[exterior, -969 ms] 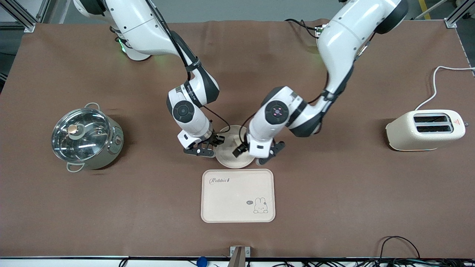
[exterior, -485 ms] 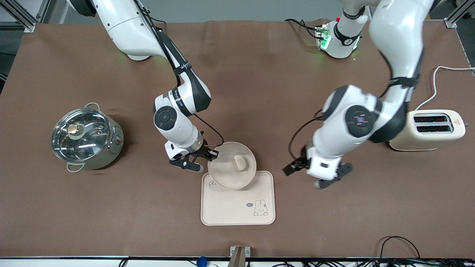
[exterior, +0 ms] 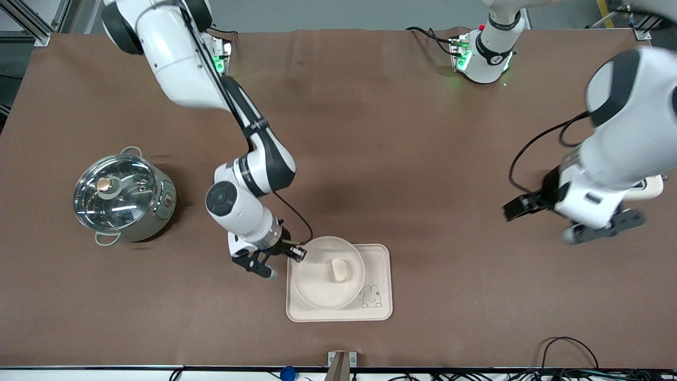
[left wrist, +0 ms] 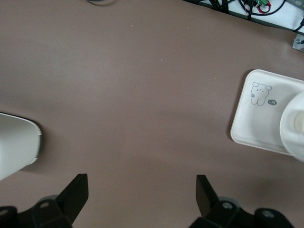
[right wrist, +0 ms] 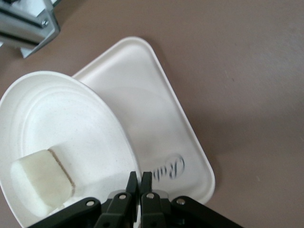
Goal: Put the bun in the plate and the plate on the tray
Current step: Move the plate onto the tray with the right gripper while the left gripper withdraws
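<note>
Over the tray (exterior: 378, 312), toward the front-camera edge of the table: plate (exterior: 317, 291) carried by right gripper (exterior: 288, 255), fingers pinched onto the plate rim at roughly 10 o'clock of the plate as seen from the front. Whether plate rests on tray or hangs just above it: cannot tell. Covers most of the tray in front view; bunny drawing showing at about 4 o'clock of the plate. Right wrist view: fingers closed tight on rim, "Rabbit" lettering partly visible on tray (right wrist: 156, 118) beside plate (right wrist: 61, 118).

Bun (exterior: 339, 270) lying in the plate, slightly off centre toward the left arm's end; cut flat side visible in right wrist view (right wrist: 40, 185).

Left gripper (exterior: 568, 225) up in the air, released and spread wide, holding nothing, over bare table just beside the toaster (exterior: 653, 186); well apart from tray. Left wrist view: tray (left wrist: 259, 118) with plate edge (left wrist: 294, 128) off to one side.

Lidded pot (exterior: 122, 193) at right arm's end of table.
</note>
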Controlling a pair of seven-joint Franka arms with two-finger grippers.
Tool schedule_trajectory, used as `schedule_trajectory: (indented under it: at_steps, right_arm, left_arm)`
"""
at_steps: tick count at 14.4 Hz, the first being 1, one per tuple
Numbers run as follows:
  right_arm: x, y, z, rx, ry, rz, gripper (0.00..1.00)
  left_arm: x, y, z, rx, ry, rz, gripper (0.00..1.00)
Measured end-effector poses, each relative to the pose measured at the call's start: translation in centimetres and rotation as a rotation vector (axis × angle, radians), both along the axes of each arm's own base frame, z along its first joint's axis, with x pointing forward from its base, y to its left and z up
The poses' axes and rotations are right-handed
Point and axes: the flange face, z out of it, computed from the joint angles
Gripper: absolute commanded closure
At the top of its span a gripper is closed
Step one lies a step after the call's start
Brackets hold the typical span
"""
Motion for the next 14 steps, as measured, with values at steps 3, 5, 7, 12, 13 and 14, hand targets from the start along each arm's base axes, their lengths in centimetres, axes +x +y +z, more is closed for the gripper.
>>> schedule_trajectory:
  at_steps: [3, 5, 7, 12, 13, 14]
  right_arm:
    - [1.3, -0.3, -3.1, 0.004, 0.003, -0.017, 1.00]
    - [1.3, -0.1, -3.9, 0.005, 0.004, -0.020, 1.00]
    - [1.3, 0.1, -3.9, 0.010, 0.001, -0.021, 0.99]
    - [0.8, 0.8, -5.0, 0.009, 0.017, -0.013, 0.98]
    - [0.7, 0.9, -5.3, 0.008, 0.021, -0.012, 0.98]
    - [0.6, 1.1, -5.6, 0.008, 0.024, -0.010, 0.98]
  left_arm:
    - [-3.5, 1.2, 4.7, 0.065, -0.018, -0.129, 0.00]
    - [-6.2, 2.0, 6.5, 0.054, -0.003, -0.183, 0.00]
    - [-8.9, 2.7, 7.5, 0.040, 0.009, -0.219, 0.00]
    - [-12.1, 4.8, 7.7, 0.053, 0.042, -0.303, 0.00]
    - [-12.2, 5.2, 7.6, 0.054, 0.045, -0.305, 0.00]
    - [-12.2, 5.3, 7.5, 0.054, 0.047, -0.305, 0.00]
